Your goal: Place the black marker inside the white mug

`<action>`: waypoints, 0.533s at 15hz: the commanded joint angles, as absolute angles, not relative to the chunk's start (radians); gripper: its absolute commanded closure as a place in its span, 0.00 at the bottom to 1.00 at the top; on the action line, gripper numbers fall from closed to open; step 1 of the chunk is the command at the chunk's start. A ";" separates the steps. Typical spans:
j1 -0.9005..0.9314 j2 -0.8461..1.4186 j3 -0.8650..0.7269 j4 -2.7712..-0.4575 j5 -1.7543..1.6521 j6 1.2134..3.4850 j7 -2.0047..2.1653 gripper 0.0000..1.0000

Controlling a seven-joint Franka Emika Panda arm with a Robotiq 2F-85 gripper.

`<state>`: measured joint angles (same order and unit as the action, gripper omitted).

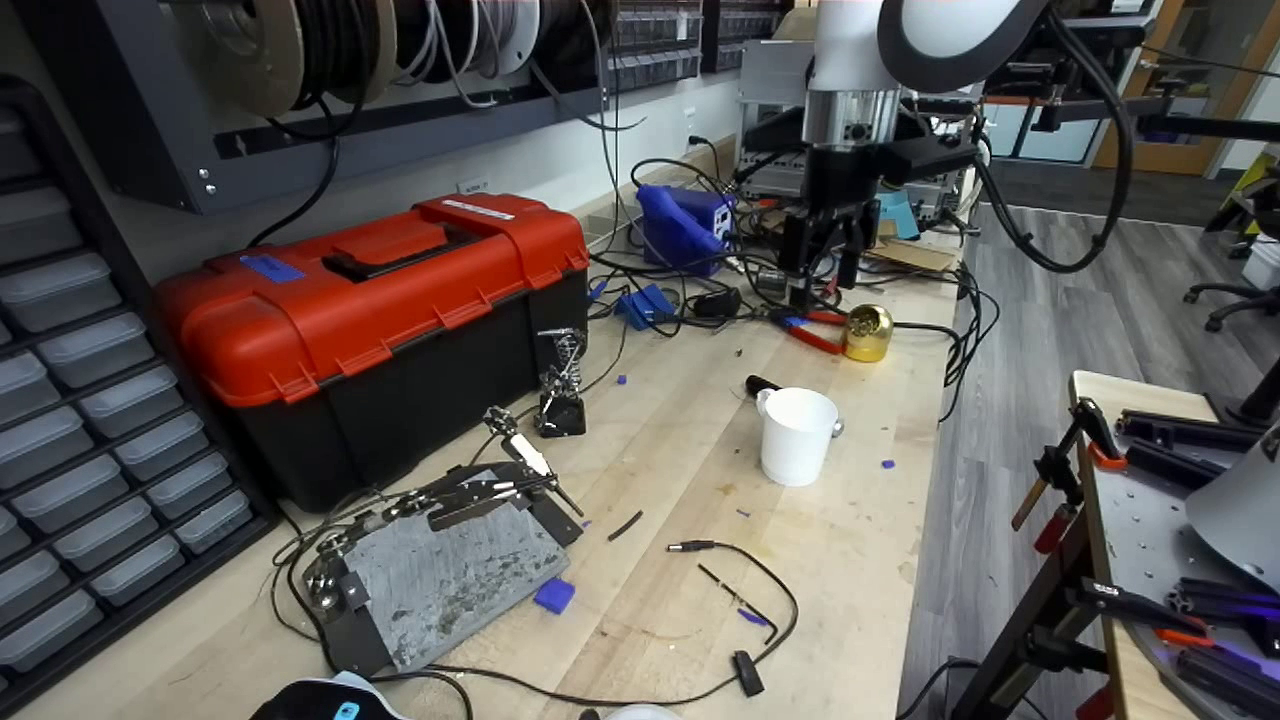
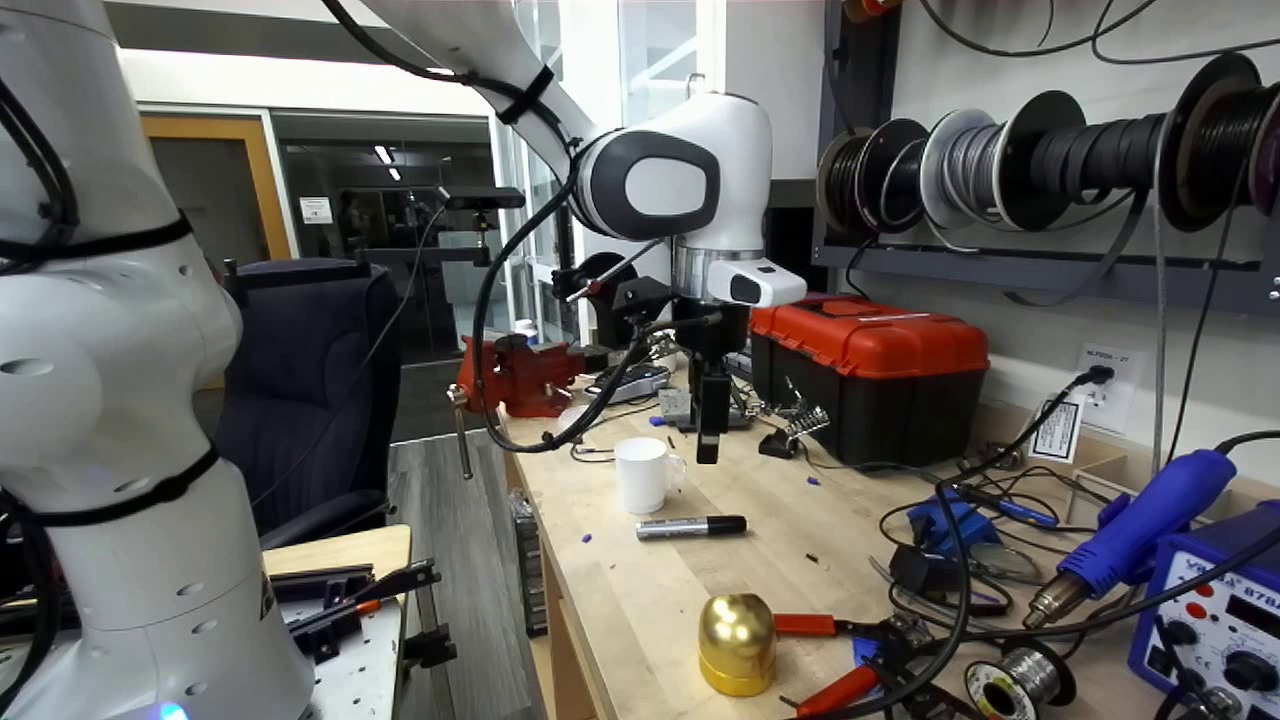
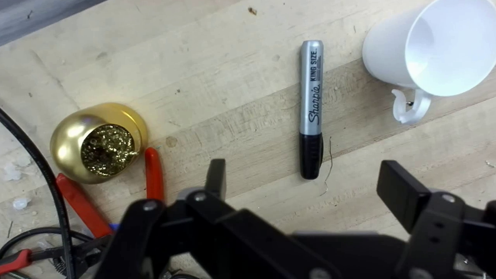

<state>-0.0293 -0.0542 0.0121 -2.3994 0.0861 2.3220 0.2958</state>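
The fingers (image 3: 217, 176) are spread wide with nothing between them, and hang above the bench (image 3: 232, 97). Below them, ahead of their gap in the wrist view, the marker (image 3: 312, 109) lies flat with its black end toward them. The mug (image 3: 393, 50) stands upright, ahead of the fingertip at that view's right edge, apart from the marker.

Dropping straight down from here would probably fall short: the fingers might catch only the black end, or miss, and a marker held by one end could droop. Brushed by one finger first, it may roll away. The finger on the mug's side could knock the mug over if they move forward while spread. On the opposite side, the pliers (image 3: 154, 174) and gold pot (image 3: 68, 139) could snag the other finger. Letting go off-centre might leave the marker on the rim.
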 commanded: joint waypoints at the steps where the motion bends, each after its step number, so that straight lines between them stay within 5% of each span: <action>1: -0.022 -0.035 0.011 -2.427 0.071 2.396 0.304 0.00; 8: -0.012 0.028 0.013 -2.413 0.071 2.455 0.290 0.00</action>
